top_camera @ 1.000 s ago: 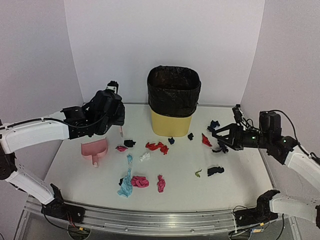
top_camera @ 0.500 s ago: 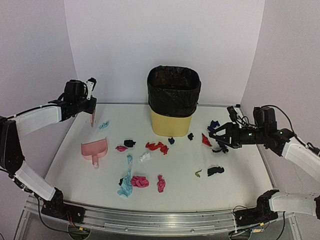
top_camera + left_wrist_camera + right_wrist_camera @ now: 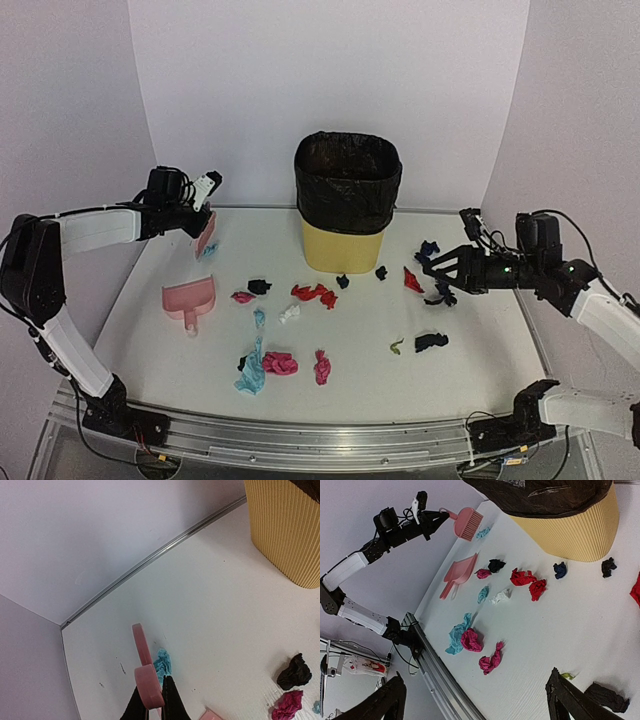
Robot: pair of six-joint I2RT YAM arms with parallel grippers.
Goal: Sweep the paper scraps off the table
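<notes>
Several paper scraps lie across the white table [image 3: 480, 375]: red [image 3: 315, 293], pink [image 3: 280, 363], light blue [image 3: 252, 372], black [image 3: 430, 342] and navy [image 3: 429, 247]. My left gripper [image 3: 199, 221] [image 3: 152, 706] is at the back left, shut on the handle of a pink brush [image 3: 206, 233] [image 3: 148, 682]. The brush hangs just beside a light blue scrap [image 3: 209, 250] [image 3: 163, 662]. At the right, my right gripper [image 3: 445, 271] [image 3: 477, 700] hovers open above the table, near the dark scraps, with nothing between its fingers.
A pink dustpan [image 3: 190, 298] [image 3: 460, 572] lies on the left part of the table. A yellow bin with a black liner [image 3: 347, 200] [image 3: 580, 525] stands at the back centre. White walls close in the back and sides; a metal rail [image 3: 330, 440] runs along the front edge.
My left arm has moved further left and lower at the back left, carrying the brush to the light blue scrap there. The right gripper has barely shifted.
</notes>
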